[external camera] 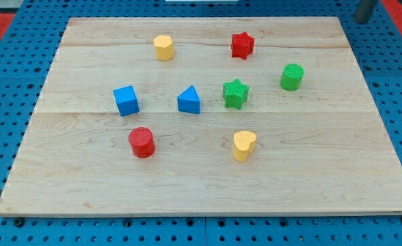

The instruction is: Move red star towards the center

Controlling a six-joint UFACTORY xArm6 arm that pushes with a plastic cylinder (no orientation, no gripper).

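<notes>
Currently my tip [362, 20] sits off the desk [201, 184], top right, grasping nothing. Get behind the red star [242, 45]; push down-left, clearing the green star [235, 93].

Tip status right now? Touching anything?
My tip: at the view's top right corner, off the board, touching no block. The red star sits untouched, well to its left.

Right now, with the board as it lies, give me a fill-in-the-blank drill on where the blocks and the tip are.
1. The red star sits near the view's ____ edge of the board.
2. The block directly to the view's left of the green star is the blue ____.
3. The yellow heart lies toward the view's ____ of the red cylinder.
4. My tip stands at the view's top ____ corner, away from all blocks.

Missing words: top; triangle; right; right
</notes>
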